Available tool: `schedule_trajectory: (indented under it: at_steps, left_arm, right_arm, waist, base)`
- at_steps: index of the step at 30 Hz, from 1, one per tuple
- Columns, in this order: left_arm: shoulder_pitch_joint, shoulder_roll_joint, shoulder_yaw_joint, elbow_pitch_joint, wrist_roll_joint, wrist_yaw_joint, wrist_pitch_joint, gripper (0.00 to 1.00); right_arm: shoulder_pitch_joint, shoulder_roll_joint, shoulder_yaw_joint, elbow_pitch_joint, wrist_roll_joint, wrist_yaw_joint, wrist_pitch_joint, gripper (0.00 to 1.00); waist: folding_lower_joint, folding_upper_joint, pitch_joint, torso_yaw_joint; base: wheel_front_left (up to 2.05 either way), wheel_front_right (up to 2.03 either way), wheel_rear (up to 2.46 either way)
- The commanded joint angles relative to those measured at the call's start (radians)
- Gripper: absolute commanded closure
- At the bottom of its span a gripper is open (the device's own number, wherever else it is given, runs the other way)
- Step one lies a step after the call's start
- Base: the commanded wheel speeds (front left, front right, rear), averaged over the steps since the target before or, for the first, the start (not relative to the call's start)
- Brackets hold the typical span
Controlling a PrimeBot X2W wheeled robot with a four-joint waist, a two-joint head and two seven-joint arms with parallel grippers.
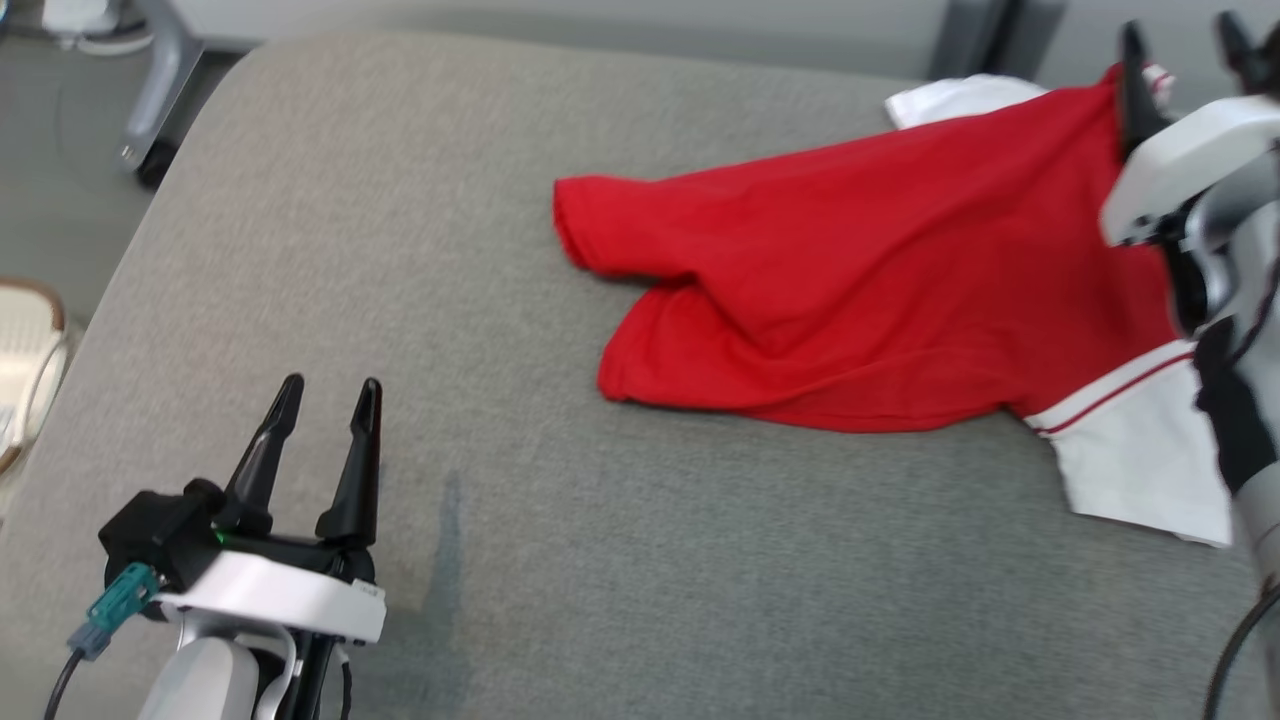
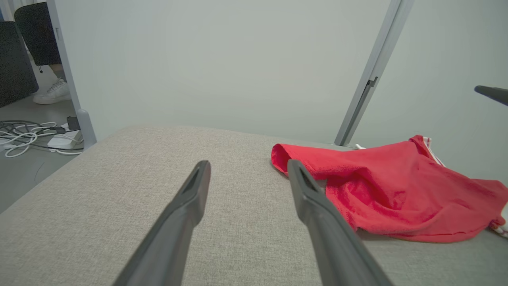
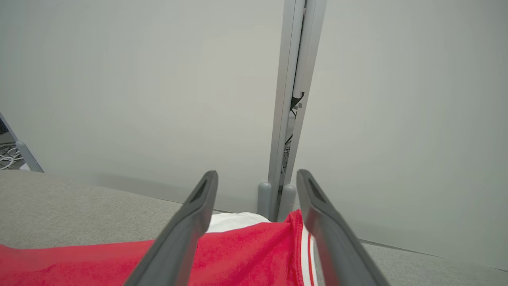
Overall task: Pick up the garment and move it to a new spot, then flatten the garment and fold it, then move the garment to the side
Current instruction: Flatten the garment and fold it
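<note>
In the head view the left gripper [image 1: 330,385] hovers low over the grey padded surface [image 1: 400,250] with its fingers spread and nothing between them. The garment [image 1: 850,290], a red shirt with white striped sleeves, lies rumpled well off to that gripper's right and ahead of it. The right gripper [image 1: 1180,28] is raised over the shirt's far end, fingers parted and holding nothing, with the cloth directly beneath and behind it. In the left wrist view the left gripper [image 2: 249,163] points along bare padding, and the shirt's [image 2: 397,190] nearest red fold lies just beyond the tip of its right finger, apart from it. In the right wrist view the right gripper [image 3: 257,173] stands released above the garment [image 3: 246,250], with the red cloth and a striped edge below its fingers and a white sleeve [image 3: 234,220] just past them. The shirt is bunched, so I judge the flattening step to be in hand. The next move likely calls for each gripper to drop onto an opposite edge, pinch a single layer and draw the cloth taut.
</note>
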Motion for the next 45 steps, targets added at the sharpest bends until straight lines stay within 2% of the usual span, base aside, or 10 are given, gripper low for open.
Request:
schedule_trajectory:
  at_steps: [1,4,7,11,17,23,28,34,38,45]
  left_arm:
    - [0.019,0.008,0.013,0.007,0.009,-0.002,-0.004,0.00]
    - [0.039,0.003,0.028,0.011,0.015,-0.002,-0.004,0.00]
    - [0.060,-0.003,0.045,0.010,0.023,0.000,-0.004,0.00]
    - [0.082,-0.013,0.063,0.004,0.032,0.007,-0.004,0.00]
    - [0.110,-0.022,0.085,-0.012,0.045,0.009,-0.004,0.00]
    - [0.134,-0.027,0.091,-0.018,0.052,0.006,-0.004,0.00]
    - [0.139,-0.026,0.088,-0.011,0.047,0.004,-0.004,0.00]
    - [0.121,-0.013,0.064,0.030,0.035,0.002,0.035,0.00]
    - [0.109,0.016,0.000,0.090,0.049,0.001,0.166,0.00]
    - [-0.006,0.068,-0.073,0.187,0.091,0.002,0.347,0.00]
  right_arm:
    - [0.041,0.024,0.014,-0.033,0.019,0.000,-0.009,0.00]
    - [0.121,0.050,0.046,-0.158,0.062,0.000,-0.009,0.00]
    - [0.255,0.057,0.082,-0.336,0.122,0.000,-0.009,0.00]
    - [0.459,0.038,0.097,-0.568,0.186,0.000,-0.007,0.00]
    - [0.725,0.059,0.048,-0.842,0.221,0.000,-0.007,0.00]
    - [0.970,0.123,0.015,-1.031,0.194,0.000,-0.007,0.00]
    - [1.079,0.152,0.013,-1.111,0.198,0.000,-0.007,0.00]
    - [1.089,0.155,0.035,-1.135,0.196,0.000,0.006,0.00]
    - [1.090,0.155,0.039,-1.138,0.208,0.000,0.006,0.00]
    - [1.064,0.155,0.052,-1.151,0.214,0.000,0.001,0.00]
  waist:
    - [0.0000,0.0000,-0.081,-0.076]
    - [0.0000,0.0000,-0.124,-0.114]
    - [0.0000,0.0000,-0.156,-0.145]
    - [0.0000,0.0000,-0.184,-0.183]
    - [0.0000,0.0000,-0.198,-0.235]
    - [0.0000,0.0000,-0.206,-0.259]
    - [0.0000,0.0000,-0.200,-0.281]
    - [0.0000,0.0000,-0.201,-0.295]
    - [0.0000,0.0000,-0.196,-0.297]
    - [0.0000,0.0000,-0.165,-0.325]
  base:
    - [0.00,0.00,0.00]
    - [0.00,0.00,0.00]
    - [0.00,0.00,0.00]
    - [0.00,0.00,0.00]
    - [0.00,0.00,0.00]
    - [0.00,0.00,0.00]
    - [0.00,0.00,0.00]
    - [0.00,0.00,0.00]
    - [0.00,0.00,0.00]
    - [0.00,0.00,0.00]
